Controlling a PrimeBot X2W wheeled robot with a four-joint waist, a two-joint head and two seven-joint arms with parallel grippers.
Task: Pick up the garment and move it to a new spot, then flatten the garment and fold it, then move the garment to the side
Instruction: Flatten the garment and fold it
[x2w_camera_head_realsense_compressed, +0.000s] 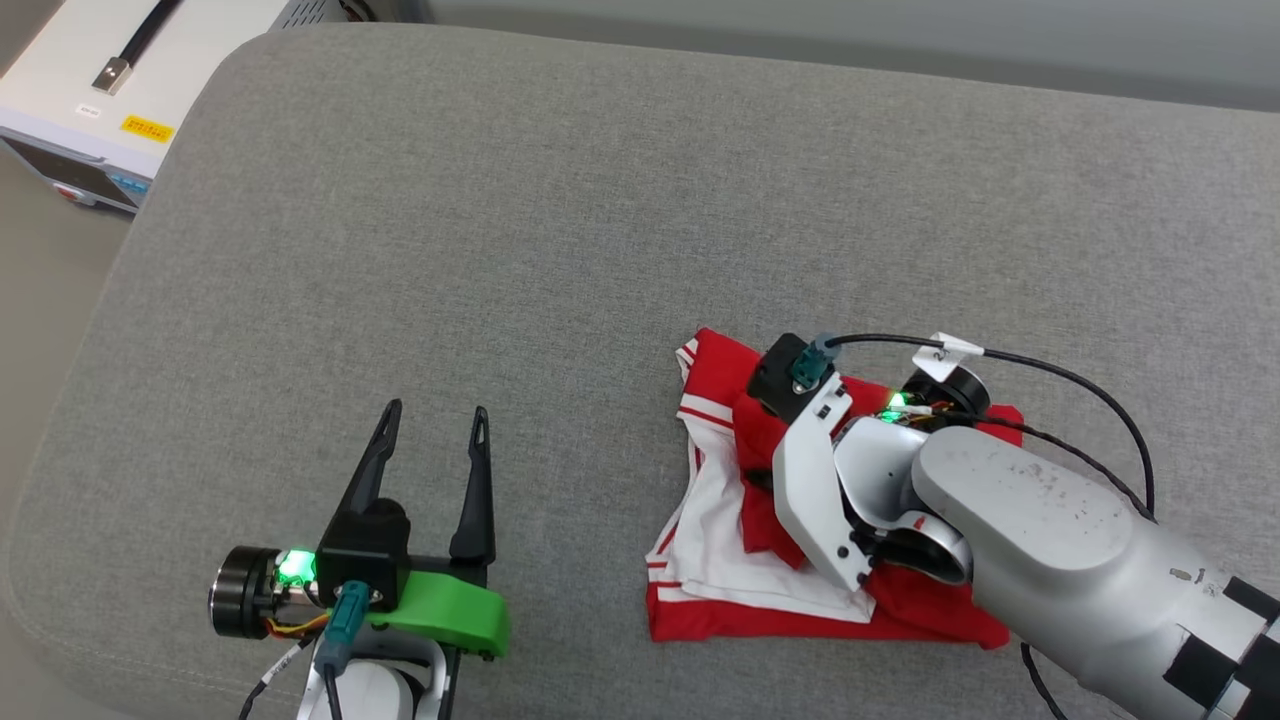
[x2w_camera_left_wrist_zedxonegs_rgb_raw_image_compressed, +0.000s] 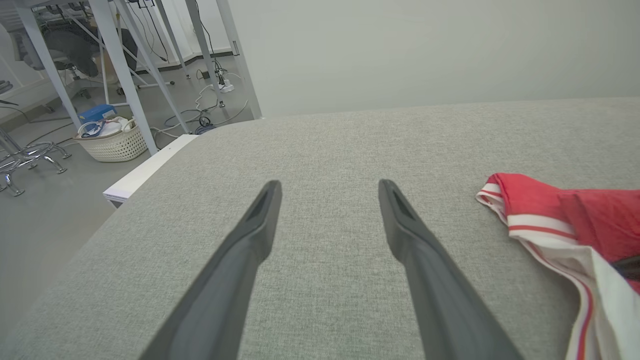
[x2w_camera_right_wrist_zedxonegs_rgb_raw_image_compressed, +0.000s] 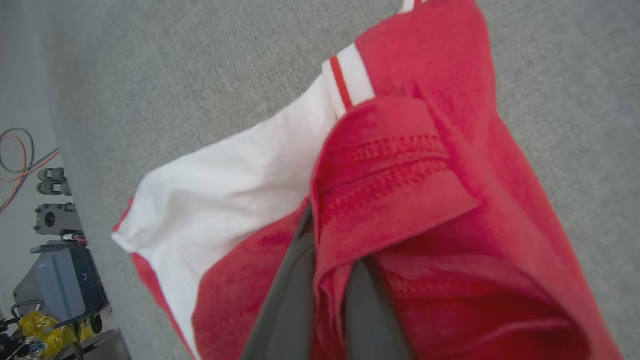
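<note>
Your right hand is clenched on a fold of the garment; in the right wrist view you see red cloth pinched between its two fingers. The garment lies crumpled on the grey padded surface, at about 4 o'clock in the head view, with a white sleeve and striped trim turned toward 9 o'clock. Your left hand is released, fingers spread, at about 7 o'clock, well apart from the garment and holding nothing.
</note>
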